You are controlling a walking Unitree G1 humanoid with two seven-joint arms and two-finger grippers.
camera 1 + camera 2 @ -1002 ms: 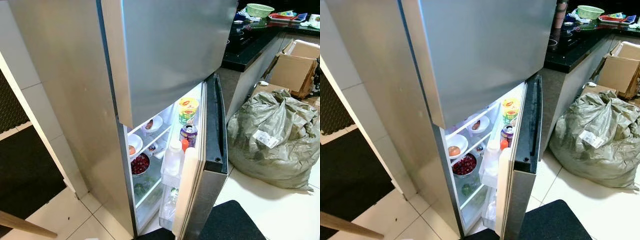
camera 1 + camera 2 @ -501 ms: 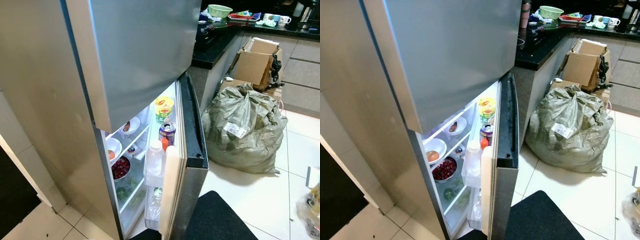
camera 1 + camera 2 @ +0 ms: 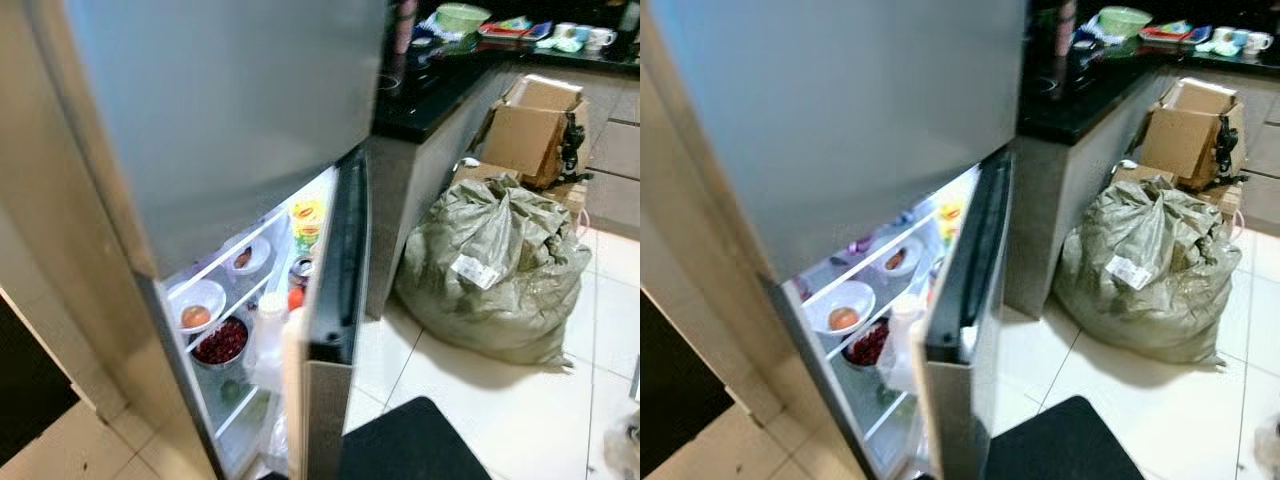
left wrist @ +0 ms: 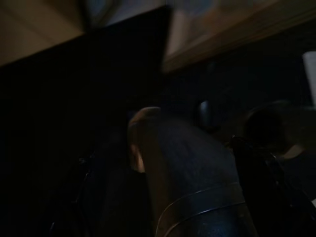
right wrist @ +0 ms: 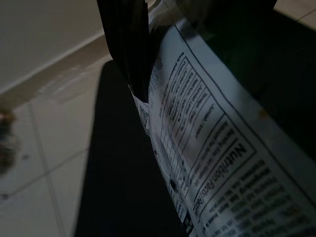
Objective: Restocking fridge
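The steel fridge (image 3: 220, 110) fills the left of the eye views, its lower door (image 3: 335, 260) ajar and seen nearly edge-on. On the lit shelves sit a white bowl with an orange fruit (image 3: 196, 305), a bowl of red fruit (image 3: 222, 342) and a small bowl (image 3: 243, 258). The door rack holds a yellow tub (image 3: 306, 215), a can (image 3: 300, 270) and a white bottle (image 3: 268, 322). In the right wrist view my right gripper (image 5: 197, 69) is shut on a packet (image 5: 212, 163) with a Nutrition Facts label, low over the mat. My left arm hangs idle; its wrist view is very dark.
A stuffed grey-green sack (image 3: 495, 265) lies on the tiled floor right of the fridge. Behind it stand cardboard boxes (image 3: 535, 125) and a black counter (image 3: 440, 85) with a green basket (image 3: 463, 17). A black mat (image 3: 410, 450) lies at my feet.
The camera has swung and moved closer, so the fridge has shifted left and its door looks more edge-on. The view is now slightly blurred. Nothing in the fridge has moved.
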